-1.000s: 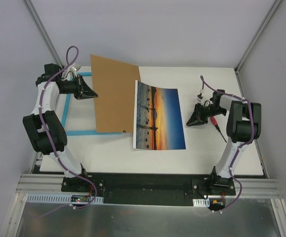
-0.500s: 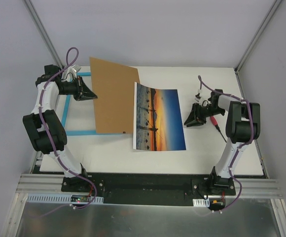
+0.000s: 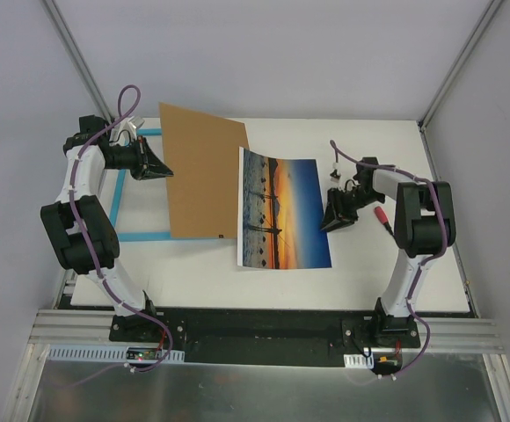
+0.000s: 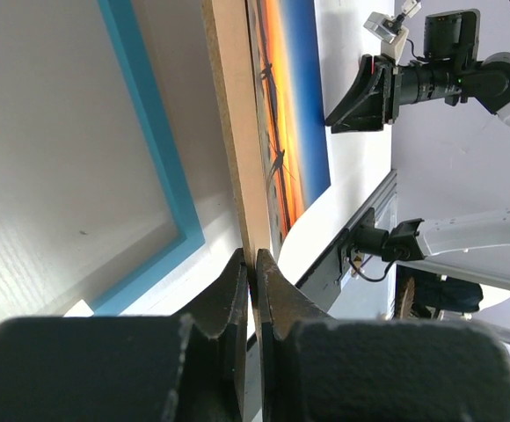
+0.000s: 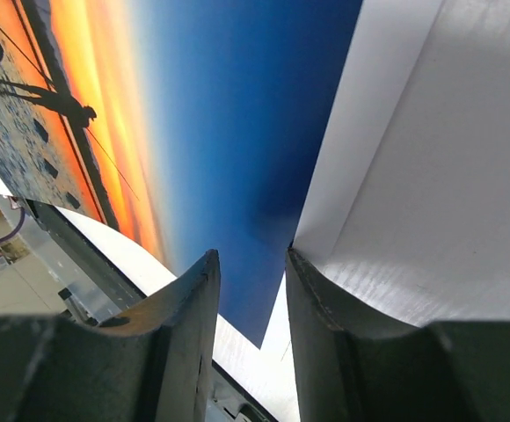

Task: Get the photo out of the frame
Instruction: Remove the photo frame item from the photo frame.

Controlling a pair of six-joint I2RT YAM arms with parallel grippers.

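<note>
From above, the left pincer (image 3: pixel 165 169) holds the brown board (image 3: pixel 204 180) up off the frame (image 3: pixel 145 236), so the photo (image 3: pixel 286 211) lies free on the desk (image 3: pixel 369 277). Left wrist: its jaws pinch the board's edge. Right wrist: the right pincer (image 5: pixel 251 259) is half open at the photo's edge.

Robot lab enclosure, plain grey walls (image 3: pixel 281 53) (metal corner posts (image 3: pixel 73 53)), white table (image 3: pixel 360 272), aluminium base rail (image 3: pixel 70 332).

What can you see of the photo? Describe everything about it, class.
The photo is a thin rectangular print: orange sunset, deep blue band, dark silhouetted figures, narrow white border. It lies face up on the white table, out of the frame, just right of the brown backing board. The right gripper, jaws open, sits at its right edge; contact cannot be told.
</note>
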